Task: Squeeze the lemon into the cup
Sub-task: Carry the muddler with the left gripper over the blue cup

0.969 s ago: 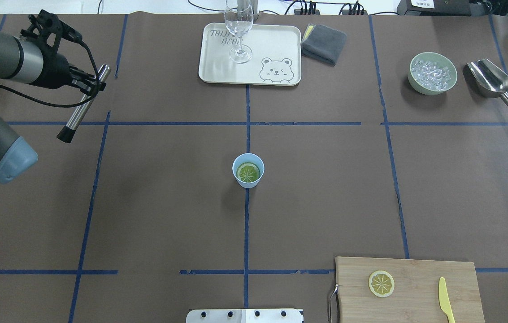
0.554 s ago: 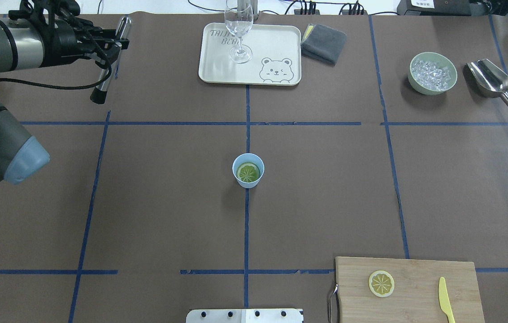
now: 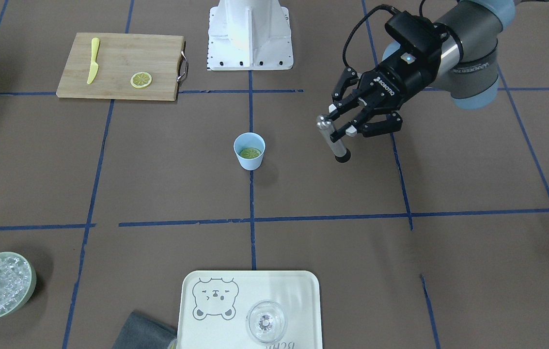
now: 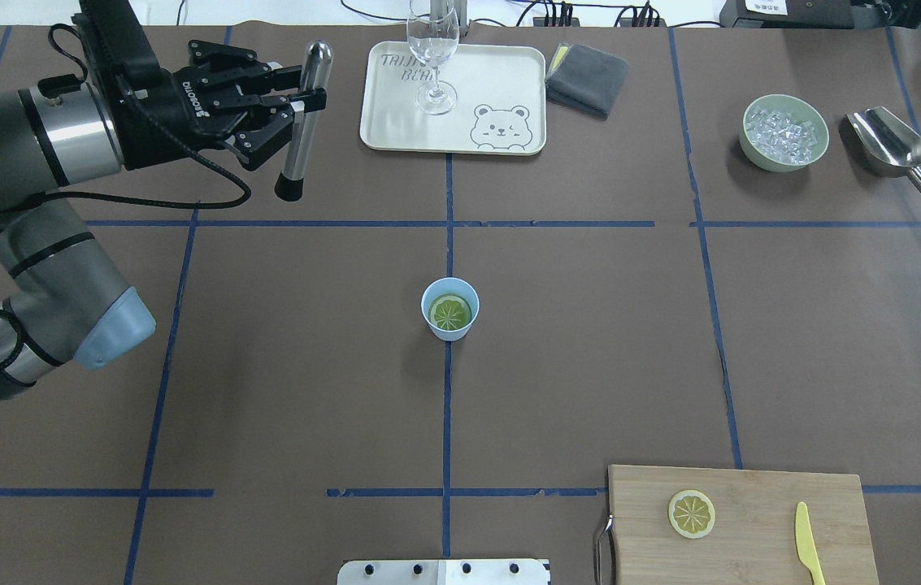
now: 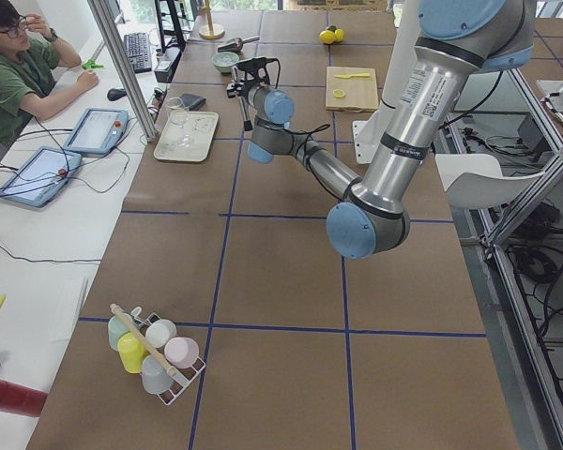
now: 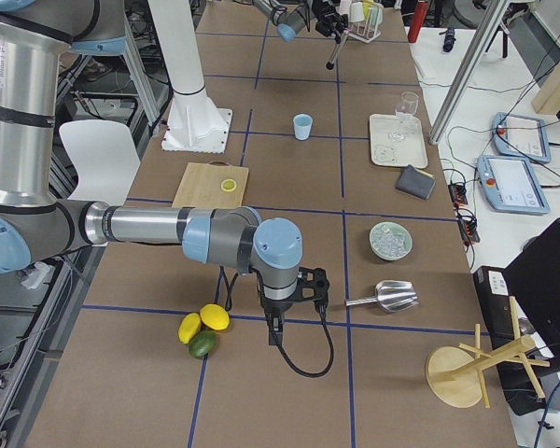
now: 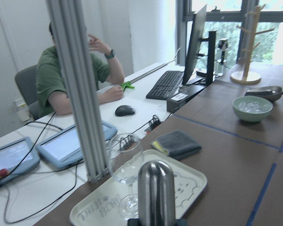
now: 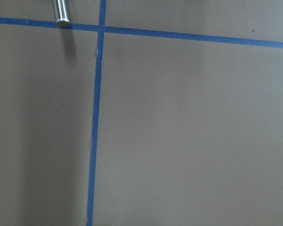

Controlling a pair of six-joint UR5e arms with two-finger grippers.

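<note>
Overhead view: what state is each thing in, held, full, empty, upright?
left gripper, shut on muddler
muddler, held off the table
cup, upright, lemon inside
lemon, lying in the cup
wine glass, upright, empty
bowl, full of ice
scoop, lying empty

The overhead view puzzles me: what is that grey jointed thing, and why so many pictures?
It is a robot arm, one of two at a table. Fixed cameras look from above, from across the table and from both ends; two more ride on the wrists. The left gripper is shut on a metal rod. Mid-table a blue cup holds a lemon slice. Around it lie a cutting board with another slice and a yellow knife, a tray with a glass, a bowl of ice and a scoop.
</note>
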